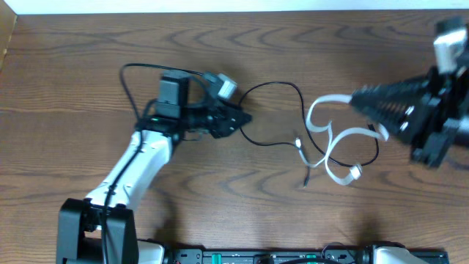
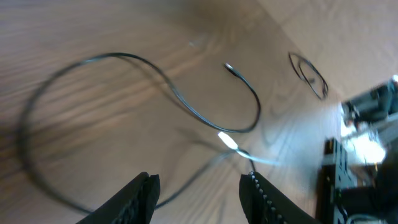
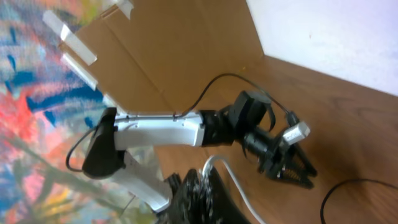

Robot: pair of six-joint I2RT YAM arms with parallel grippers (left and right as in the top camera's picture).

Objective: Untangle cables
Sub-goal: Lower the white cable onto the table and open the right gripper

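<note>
The thin black cable (image 1: pixel 297 95) loops from beside my left gripper (image 1: pixel 242 117) across the table's middle and crosses the white cable (image 1: pixel 322 125) near a small plug (image 1: pixel 300 143). In the left wrist view the left gripper (image 2: pixel 199 199) is open, and the black cable (image 2: pixel 186 102) lies on the wood below and between its fingers. A white plug end (image 2: pixel 227 140) shows there too. My right gripper (image 1: pixel 357 97) is shut on the white cable's upper end. In the right wrist view its fingers (image 3: pixel 205 180) pinch the white cable (image 3: pixel 239 190).
A cardboard box wall (image 3: pixel 174 50) stands at the table's far left. The left arm (image 3: pixel 161 127) shows in the right wrist view. The arm bases and black rail (image 1: pixel 278 257) run along the front edge. A white wall borders the back.
</note>
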